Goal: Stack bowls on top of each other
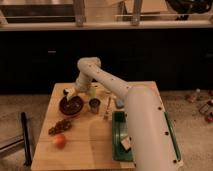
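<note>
White arm reaches across the wooden worktop (95, 145) from the lower right, bending at an elbow near the back edge and coming down on the left side. The gripper (71, 94) sits right over the back rim of the dark maroon bowl (71, 105), which rests on the worktop's left half. Can't tell if the fingers are open or closed, they're just a pale blob against the bowl. I only see that one bowl for sure; can't make out an orange-red one. Just right of the bowl there's a small dark cup (94, 105). In front of the bowl lies a bunch of grapes (60, 125), then an apple (59, 141) nearer the front edge. A green tray (118, 142) sits on the right side, partly behind the arm.
</note>
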`<state>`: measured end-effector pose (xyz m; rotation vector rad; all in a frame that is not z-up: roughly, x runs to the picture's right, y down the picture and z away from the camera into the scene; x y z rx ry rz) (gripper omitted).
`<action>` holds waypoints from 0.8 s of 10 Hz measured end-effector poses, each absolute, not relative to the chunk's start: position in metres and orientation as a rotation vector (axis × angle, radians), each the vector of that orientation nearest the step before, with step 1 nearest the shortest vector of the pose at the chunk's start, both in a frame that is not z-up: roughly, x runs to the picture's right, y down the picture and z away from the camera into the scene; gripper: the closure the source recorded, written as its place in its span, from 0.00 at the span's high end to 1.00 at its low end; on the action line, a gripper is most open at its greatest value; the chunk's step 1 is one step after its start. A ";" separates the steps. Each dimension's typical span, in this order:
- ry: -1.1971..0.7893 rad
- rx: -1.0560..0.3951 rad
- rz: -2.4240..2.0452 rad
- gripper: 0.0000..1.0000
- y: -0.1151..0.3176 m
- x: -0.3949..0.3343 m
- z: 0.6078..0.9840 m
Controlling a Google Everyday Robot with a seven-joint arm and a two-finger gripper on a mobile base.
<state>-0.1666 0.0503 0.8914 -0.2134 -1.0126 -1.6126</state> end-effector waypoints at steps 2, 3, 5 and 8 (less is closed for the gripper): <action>-0.995 -0.189 -1.615 0.80 0.046 -0.167 0.888; -0.980 -0.176 -1.607 0.80 0.043 -0.167 0.885; -0.945 -0.154 -1.581 0.80 0.034 -0.167 0.881; -0.890 -0.115 -1.517 0.80 0.018 -0.163 0.876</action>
